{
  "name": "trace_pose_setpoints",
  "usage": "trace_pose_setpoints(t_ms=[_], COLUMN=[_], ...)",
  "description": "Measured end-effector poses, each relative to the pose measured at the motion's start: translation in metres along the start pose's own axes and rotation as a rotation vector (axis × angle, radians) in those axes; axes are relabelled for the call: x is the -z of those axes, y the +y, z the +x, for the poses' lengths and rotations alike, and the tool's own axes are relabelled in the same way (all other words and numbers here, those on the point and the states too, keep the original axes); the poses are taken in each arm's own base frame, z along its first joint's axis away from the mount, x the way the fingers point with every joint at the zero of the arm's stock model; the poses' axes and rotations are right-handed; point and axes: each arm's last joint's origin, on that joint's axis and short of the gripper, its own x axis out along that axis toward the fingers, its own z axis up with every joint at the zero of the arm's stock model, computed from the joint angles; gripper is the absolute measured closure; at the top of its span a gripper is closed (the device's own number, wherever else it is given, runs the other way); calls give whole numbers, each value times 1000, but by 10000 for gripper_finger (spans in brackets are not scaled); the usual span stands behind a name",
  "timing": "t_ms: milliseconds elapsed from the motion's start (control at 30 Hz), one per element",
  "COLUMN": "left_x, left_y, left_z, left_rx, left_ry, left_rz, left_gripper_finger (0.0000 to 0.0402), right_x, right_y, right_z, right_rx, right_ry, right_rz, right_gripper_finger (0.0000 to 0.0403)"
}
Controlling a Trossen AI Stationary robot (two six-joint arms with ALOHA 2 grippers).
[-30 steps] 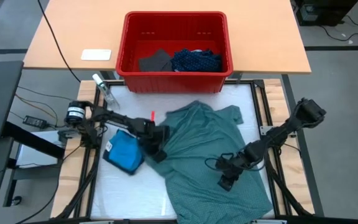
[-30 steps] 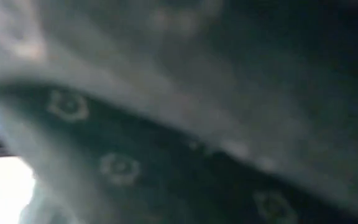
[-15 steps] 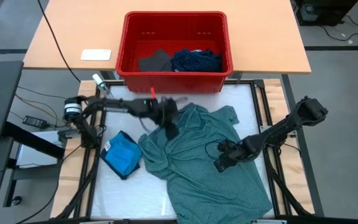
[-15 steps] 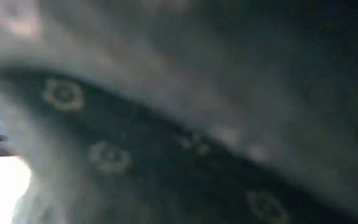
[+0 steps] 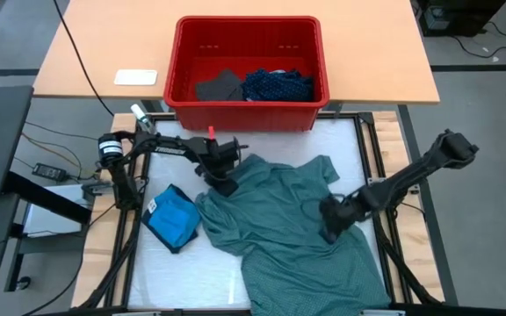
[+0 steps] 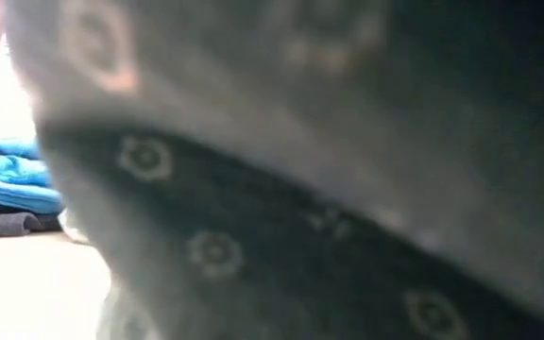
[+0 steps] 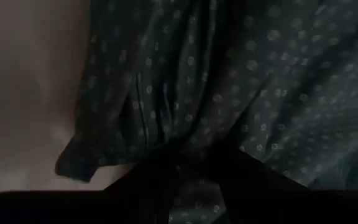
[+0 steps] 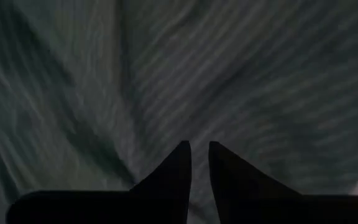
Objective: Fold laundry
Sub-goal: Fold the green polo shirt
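Note:
The grey-green dotted shirt (image 5: 292, 224) lies spread and wrinkled across the white table top, and it fills the low view (image 6: 348, 189) close up. My left gripper (image 5: 224, 182) is shut on its far left part. My right gripper (image 5: 330, 230) is slightly open just over its right part. A bright blue small garment (image 5: 176, 218) lies folded on the table left of the shirt, touched by no gripper; the low view also shows this blue garment (image 6: 8, 175). Two dark garments (image 5: 253, 85) lie in the red bin (image 5: 246, 110). My left gripper pinches a bunched fold of the shirt near its far left edge (image 7: 194, 152) between its two fingers, coming from above and slanting down. The cloth around the hold rests wrinkled on the table. My right gripper comes steeply from above toward the shirt's right part (image 8: 199, 134), its two fingertips (image 8: 182, 158) almost together. Creases in the cloth run in toward the tips.
The red bin stands at the far edge, on the wooden table beyond the white top. A small white spray bottle (image 5: 145, 123) lies at the far left corner. Bare white table (image 5: 183, 272) shows near the front left.
My left gripper has gone toward the far edge with the shirt's left part, drawing it away from the blue garment. My right gripper has moved toward the far and right side and tipped steeper. The shirt now lies wider and flatter across the table's middle.

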Motion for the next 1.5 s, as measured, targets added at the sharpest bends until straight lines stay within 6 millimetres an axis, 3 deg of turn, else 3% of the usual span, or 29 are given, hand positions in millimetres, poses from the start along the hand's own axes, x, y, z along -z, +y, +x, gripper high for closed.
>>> trace_pose_setpoints(t_ms=[133,267,467,567,667,833,933,1067,1233,1367,1500], left_x=[14,16,-8,-28,-47,-60,-62,-63,-62,-65,-64], left_y=[-5,-10,4,16,19,11,3,2,29,60,89], left_z=[-5,-38,-106,-121,-113,-74,-53,-33,-16,-24,-46], left_rx=[38,108,119,120,212,235,223,142,-98,-195,-233], left_ry=[87,2,-334,-528,-572,-497,-458,-412,-288,-239,-258], left_rz=[-17,34,165,250,319,464,552,597,478,334,193], left_gripper_finger=[279,279,279,279,279,279,279,279,279,283,288], right_x=[-28,-66,-121,-138,-142,-126,-121,-135,-170,-205,-213], right_y=[-17,-29,-45,-51,-51,-46,-47,-62,-82,-77,-65], right_z=[-12,-15,-4,13,31,44,42,34,23,-10,-41], right_rx=[11,-36,-84,-110,-158,-88,-18,24,-28,-105,-114], right_ry=[-149,-304,-463,-433,-321,-187,-219,-367,-506,-639,-611], right_rz=[65,163,310,342,355,449,505,543,436,277,258], right_gripper_finger=[337,339,354,363,370,385,392,394,393,390,387])
